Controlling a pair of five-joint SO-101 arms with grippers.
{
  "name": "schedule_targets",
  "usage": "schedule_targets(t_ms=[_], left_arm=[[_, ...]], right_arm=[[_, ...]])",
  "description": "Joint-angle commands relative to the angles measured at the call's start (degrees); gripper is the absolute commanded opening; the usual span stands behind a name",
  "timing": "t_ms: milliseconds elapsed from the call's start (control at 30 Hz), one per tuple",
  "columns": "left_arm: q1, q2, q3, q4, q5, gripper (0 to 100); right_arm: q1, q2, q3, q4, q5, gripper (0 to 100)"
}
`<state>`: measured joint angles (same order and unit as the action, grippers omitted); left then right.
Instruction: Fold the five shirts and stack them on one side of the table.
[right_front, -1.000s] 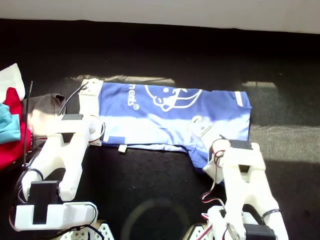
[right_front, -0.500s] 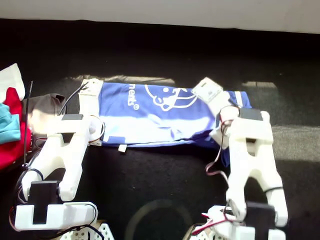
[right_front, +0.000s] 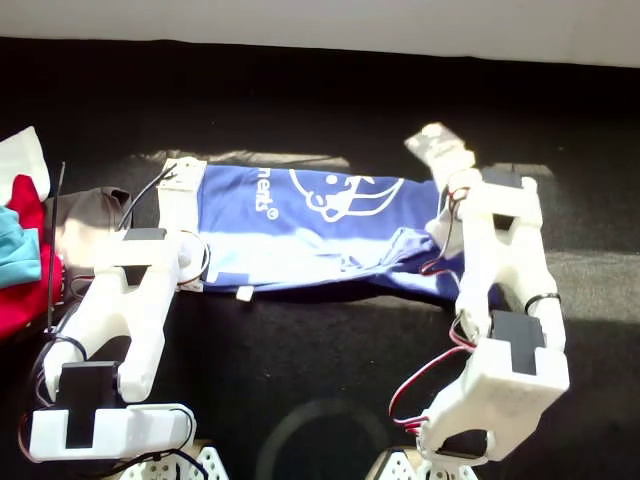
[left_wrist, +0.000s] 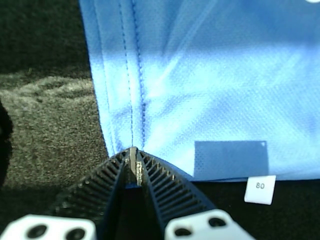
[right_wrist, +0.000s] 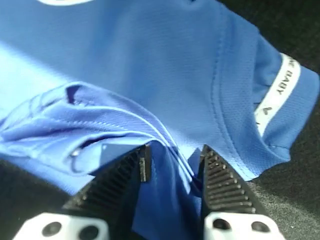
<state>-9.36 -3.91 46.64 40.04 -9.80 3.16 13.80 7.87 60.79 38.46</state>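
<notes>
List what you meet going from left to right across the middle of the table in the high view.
pile of clothes → grey garment → left gripper pinching the shirt's corner → blue shirt → right gripper at the shirt's other end

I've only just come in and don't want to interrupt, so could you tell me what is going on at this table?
Two robot arms are folding a blue shirt spread across the dark table. The left hand pinches the hem at one corner. The right hand is letting go of a bunched fold of the near edge at the sleeve end, where the cloth is rumpled, so the fold is only partly made. A heap of other shirts lies beside the left arm.
</notes>
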Motion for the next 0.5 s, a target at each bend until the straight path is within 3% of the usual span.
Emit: schedule_targets(t_ms=[0,133,300,467], left_arm=[[0.04,0.66,-0.66,-0.79,0.0,1],[0.04,0.66,-0.66,-0.79,0.0,1],[0.04,0.66,-0.66,-0.79,0.0,1],[0.04,0.66,-0.66,-0.79,0.0,1]], right_arm=[[1.27,0.84,-6.64,-0.04,-9.67,20.1],[1.63,0.57,-10.33,1.71,-15.12,20.1],[2.33,-5.93,-14.46,14.9,-19.6,19.0],[2.33,-17.71,-14.64,24.4,-21.36,0.3]])
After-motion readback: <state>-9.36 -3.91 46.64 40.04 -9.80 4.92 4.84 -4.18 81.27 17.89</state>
